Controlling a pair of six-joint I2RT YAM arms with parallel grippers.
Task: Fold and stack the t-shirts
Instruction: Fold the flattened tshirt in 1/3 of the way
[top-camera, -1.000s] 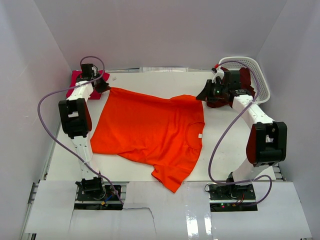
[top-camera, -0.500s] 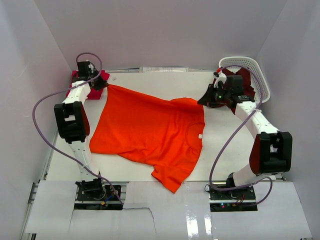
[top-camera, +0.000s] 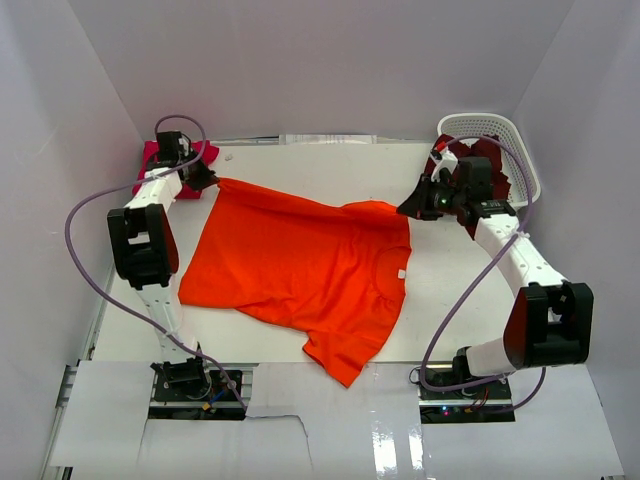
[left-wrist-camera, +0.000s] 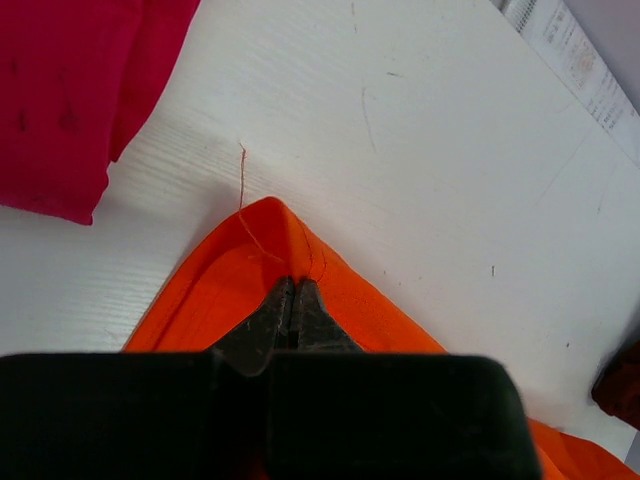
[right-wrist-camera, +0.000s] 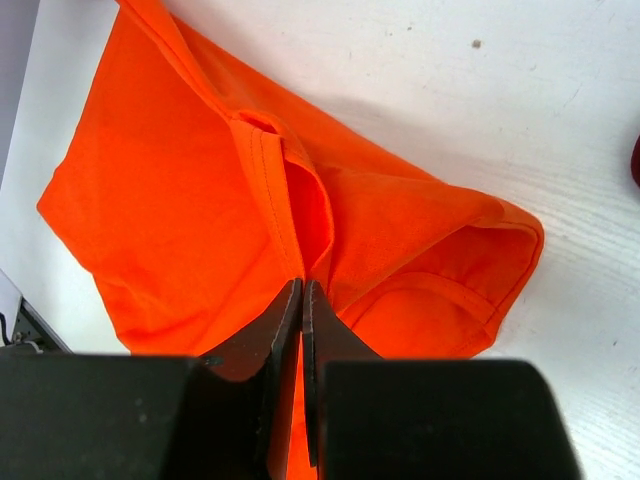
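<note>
The bright orange t-shirt (top-camera: 300, 260) lies spread across the middle of the table, its collar toward the right. My left gripper (top-camera: 208, 180) is shut on its far-left corner (left-wrist-camera: 275, 230), pinching a peak of cloth. At the far-right, my right gripper (top-camera: 408, 207) is shut on a fold of the orange t-shirt (right-wrist-camera: 200, 200) beside the sleeve. A magenta-pink t-shirt (top-camera: 152, 152) lies folded at the far-left corner, also in the left wrist view (left-wrist-camera: 70, 100). A dark maroon t-shirt (top-camera: 494, 165) sits in the basket.
A white lattice basket (top-camera: 510, 135) stands at the far-right corner, just behind my right arm. White walls close in the table on three sides. Purple cables loop from both arms.
Both grippers have moved a little toward the front with the orange t-shirt's far edge still pinched. The right arm has stretched further to the right and the cloth between the grippers lies tauter.
</note>
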